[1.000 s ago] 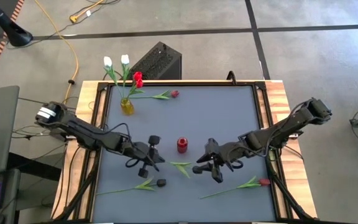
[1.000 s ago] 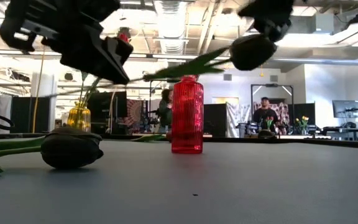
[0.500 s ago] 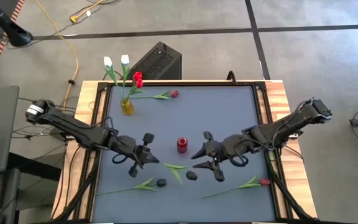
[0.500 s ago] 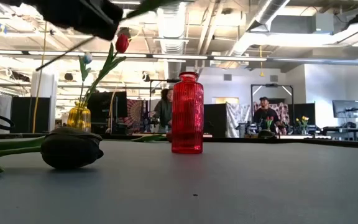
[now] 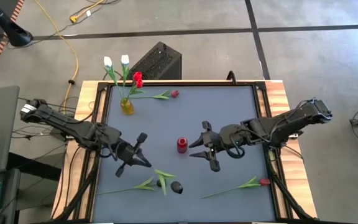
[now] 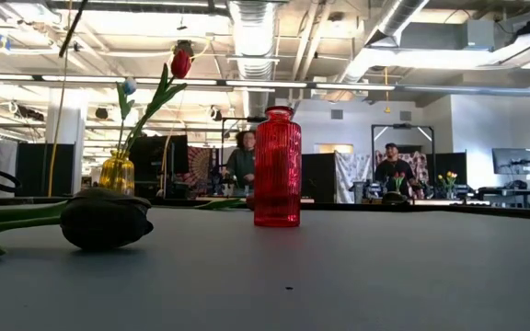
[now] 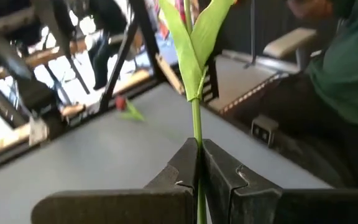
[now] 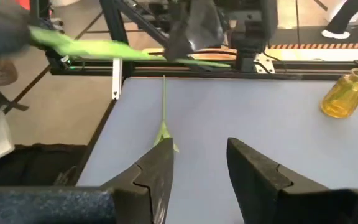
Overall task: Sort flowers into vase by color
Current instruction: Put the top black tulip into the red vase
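grey surface (image 5: 229,118) carries the red vase (image 5: 182,145) at centre and the yellow vase (image 5: 127,106), already holding flowers, at a far corner. left gripper (image 5: 143,159) has its jaws clamped on a dark tulip's (image 5: 176,186) stem, lifted clear, likely for carrying. right gripper (image 5: 201,147), jaws partly open and empty, waits beside the red vase.

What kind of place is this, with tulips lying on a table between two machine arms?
Probably a robotics lab or open workshop. Beyond the grey table the low view shows an industrial ceiling with exposed ducts, people among desks and screens, and the high view shows a yellow cable trailing across a bare floor.
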Robot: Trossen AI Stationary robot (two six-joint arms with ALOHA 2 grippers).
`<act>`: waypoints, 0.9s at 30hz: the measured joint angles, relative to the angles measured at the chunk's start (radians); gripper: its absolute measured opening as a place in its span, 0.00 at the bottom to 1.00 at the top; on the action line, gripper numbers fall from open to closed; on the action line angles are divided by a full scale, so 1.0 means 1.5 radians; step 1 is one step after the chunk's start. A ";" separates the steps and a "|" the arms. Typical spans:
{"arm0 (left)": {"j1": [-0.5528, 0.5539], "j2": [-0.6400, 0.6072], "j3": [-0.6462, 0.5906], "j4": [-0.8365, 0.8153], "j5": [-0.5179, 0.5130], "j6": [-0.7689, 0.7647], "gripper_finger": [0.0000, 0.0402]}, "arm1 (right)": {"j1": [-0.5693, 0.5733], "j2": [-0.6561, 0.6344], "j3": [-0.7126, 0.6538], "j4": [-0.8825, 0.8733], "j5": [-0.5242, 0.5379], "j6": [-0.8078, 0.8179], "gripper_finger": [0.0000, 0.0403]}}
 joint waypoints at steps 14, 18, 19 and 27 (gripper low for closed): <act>0.001 0.015 0.000 0.210 0.004 0.003 0.00 | -0.013 0.000 0.000 0.035 -0.001 -0.069 0.44; 0.001 0.017 0.000 0.270 -0.033 -0.002 0.00 | -0.013 0.007 0.000 0.069 -0.001 -0.106 0.44; 0.001 0.017 0.000 0.281 -0.045 -0.002 0.00 | -0.013 0.008 0.000 0.072 -0.001 -0.116 0.44; 0.005 0.037 -0.006 0.375 -0.122 -0.013 0.00 | -0.033 0.032 0.001 0.148 -0.004 -0.175 0.44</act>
